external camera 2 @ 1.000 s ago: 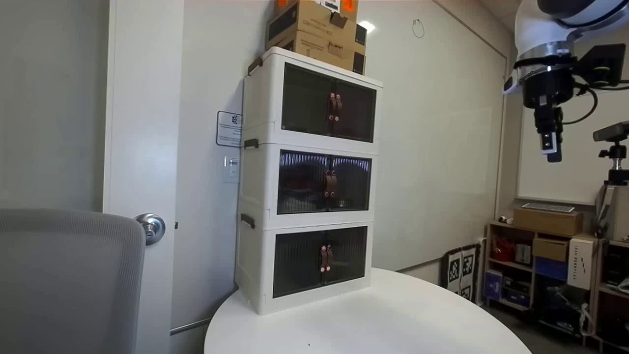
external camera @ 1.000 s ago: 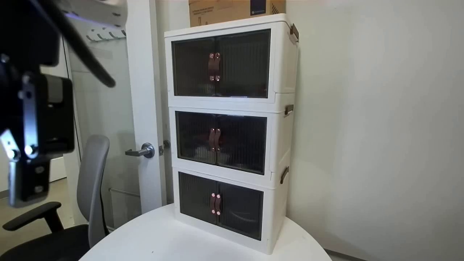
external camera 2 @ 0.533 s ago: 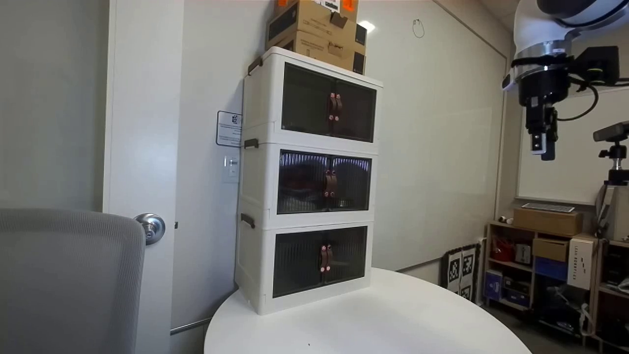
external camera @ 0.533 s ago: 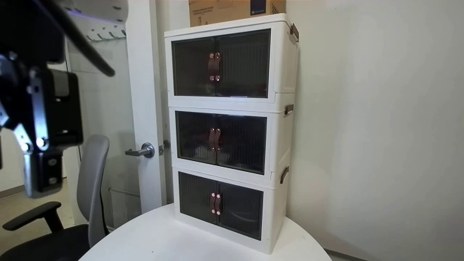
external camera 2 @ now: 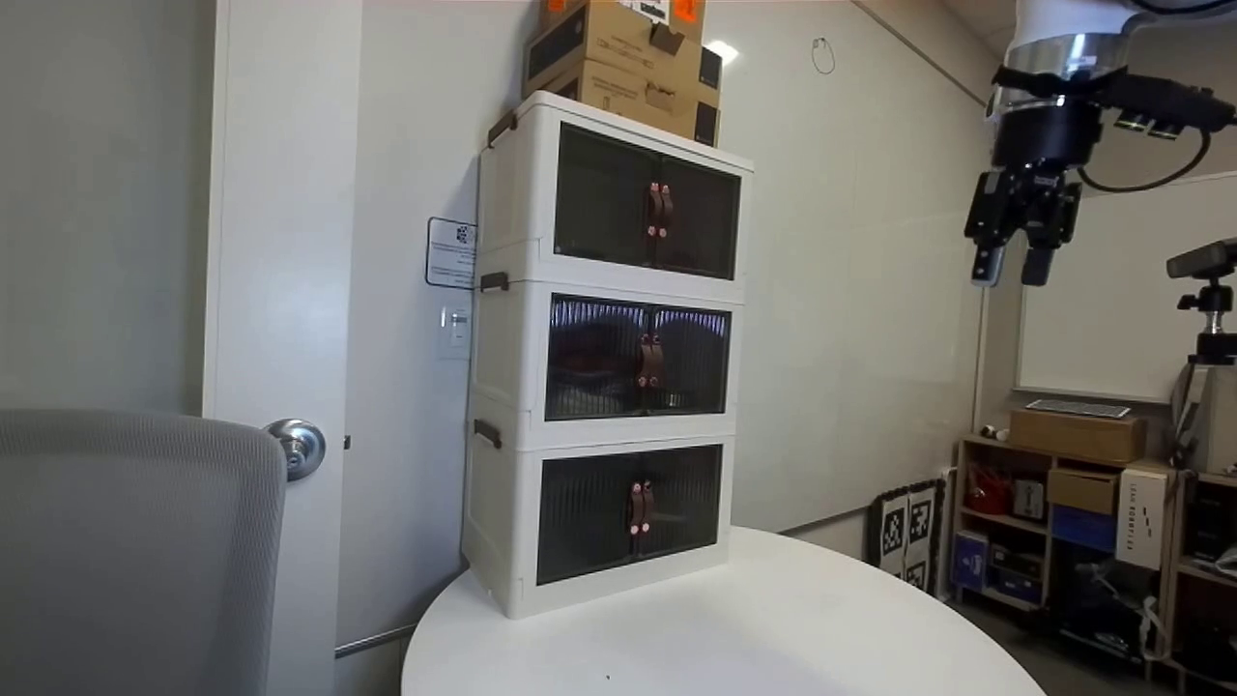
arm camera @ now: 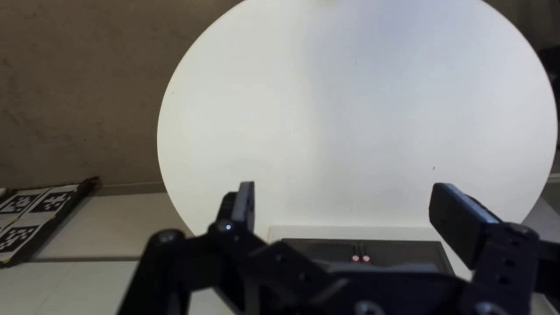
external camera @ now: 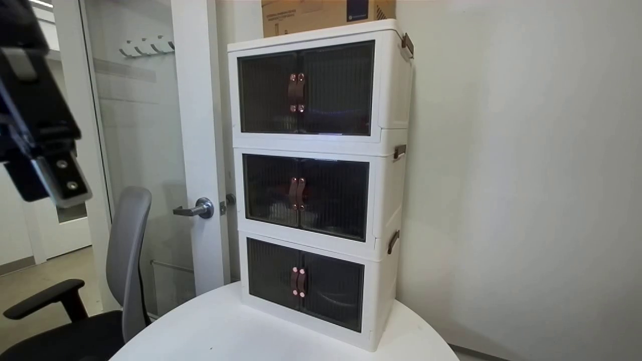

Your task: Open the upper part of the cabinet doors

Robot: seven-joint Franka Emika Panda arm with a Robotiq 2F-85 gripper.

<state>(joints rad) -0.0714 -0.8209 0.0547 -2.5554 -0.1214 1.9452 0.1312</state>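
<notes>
The tall cream-white cabinet [external camera: 321,141] of three stacked compartments stands on a round white table; it also shows in an exterior view [external camera 2: 638,283]. The upper doors [external camera: 268,95] are dark, tinted and closed, with coppery handles [external camera: 300,91] at the centre; the upper doors also show in an exterior view [external camera 2: 604,198]. My gripper [external camera 2: 1011,273] is open and empty, pointing down, well apart from the cabinet. It shows at the left edge of an exterior view [external camera: 50,189]. In the wrist view my gripper [arm camera: 343,192] has its fingers wide apart; the cabinet's lowest doors [arm camera: 407,251] show between them, the upper doors do not.
Cardboard boxes [external camera 2: 633,92] sit on top of the cabinet. The round table [arm camera: 350,109] is under it. A grey chair [external camera: 130,250] stands beside the table, near a door with a lever handle [external camera: 195,208]. A shelf [external camera 2: 1005,517] with boxes stands at the back.
My gripper has moved up and towards the cabinet in an exterior view, and turned so that both fingers show apart. The cabinet and its doors have not changed.
</notes>
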